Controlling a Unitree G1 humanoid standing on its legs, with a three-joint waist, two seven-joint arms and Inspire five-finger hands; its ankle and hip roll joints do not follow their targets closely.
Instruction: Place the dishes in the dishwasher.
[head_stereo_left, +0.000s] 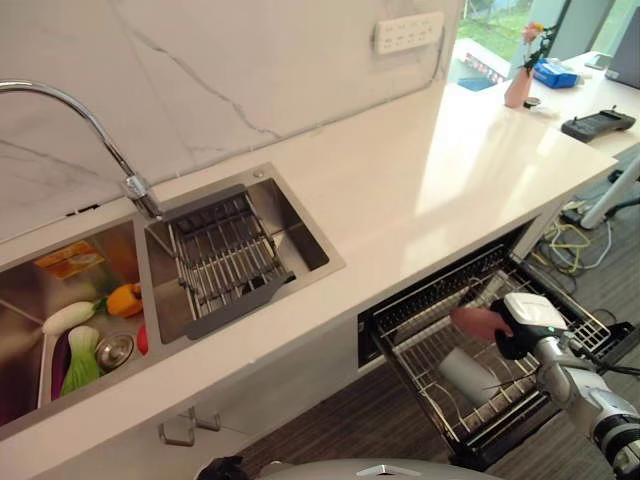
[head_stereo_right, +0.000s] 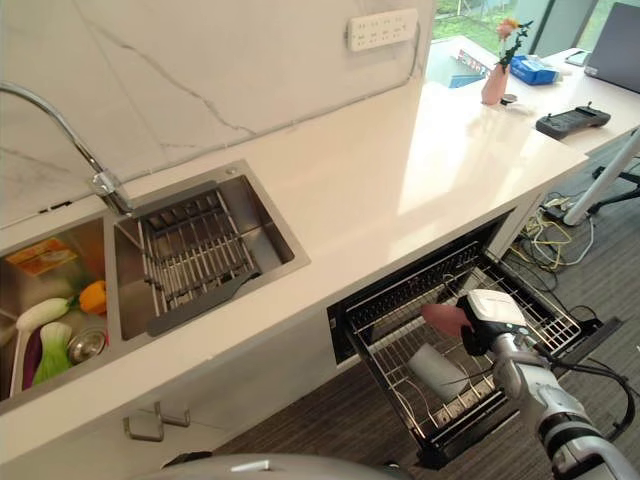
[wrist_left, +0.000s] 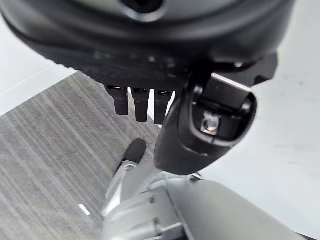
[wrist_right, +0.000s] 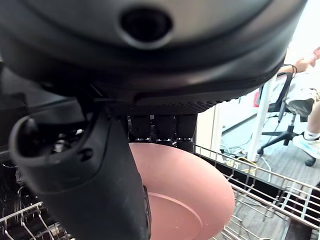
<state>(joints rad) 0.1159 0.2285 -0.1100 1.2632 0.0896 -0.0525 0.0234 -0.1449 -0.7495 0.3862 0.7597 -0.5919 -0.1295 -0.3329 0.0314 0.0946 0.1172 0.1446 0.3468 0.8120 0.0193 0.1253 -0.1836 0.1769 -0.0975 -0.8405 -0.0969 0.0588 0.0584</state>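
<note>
My right hand is shut on a pink plate, holding it just above the pulled-out dishwasher rack below the counter. In the right wrist view the thumb lies across the plate and the fingers curl behind its rim, with rack wires beyond. A grey cup lies on its side in the rack, just in front of the plate. My left hand hangs over the grey carpet with relaxed fingers and holds nothing.
A double sink is set in the white counter, with a wire drainer, vegetables and a faucet. A vase and a black device stand far right. Cables lie on the floor. A seated person is nearby.
</note>
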